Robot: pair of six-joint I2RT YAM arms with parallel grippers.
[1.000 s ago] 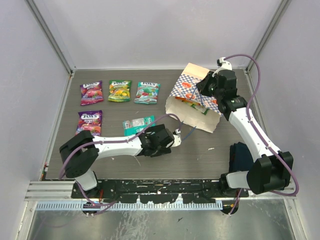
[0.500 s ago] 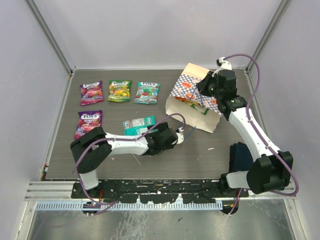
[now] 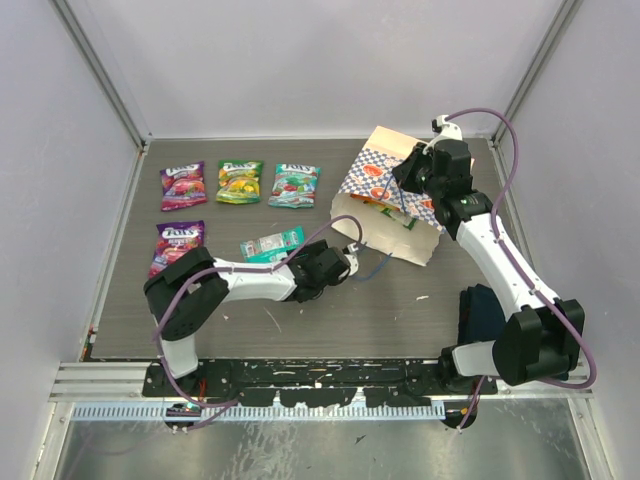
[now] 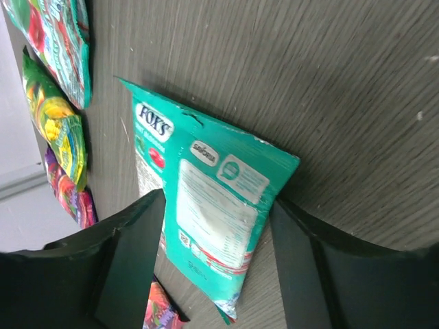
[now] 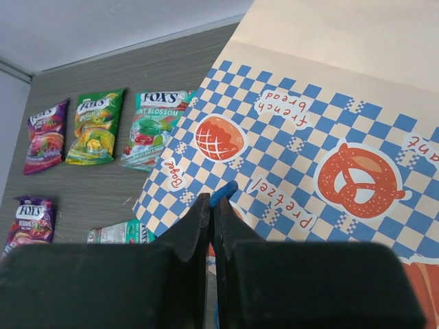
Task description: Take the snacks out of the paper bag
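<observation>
Left gripper (image 3: 341,262) has swung in to the teal packet, jaws spread and empty. The teal packet (image 3: 272,243) has been nudged askew at its nine o'clock, the fifth snack out. Right gripper (image 3: 408,172) stays pinched on the blue cord handle (image 5: 225,191).
</observation>
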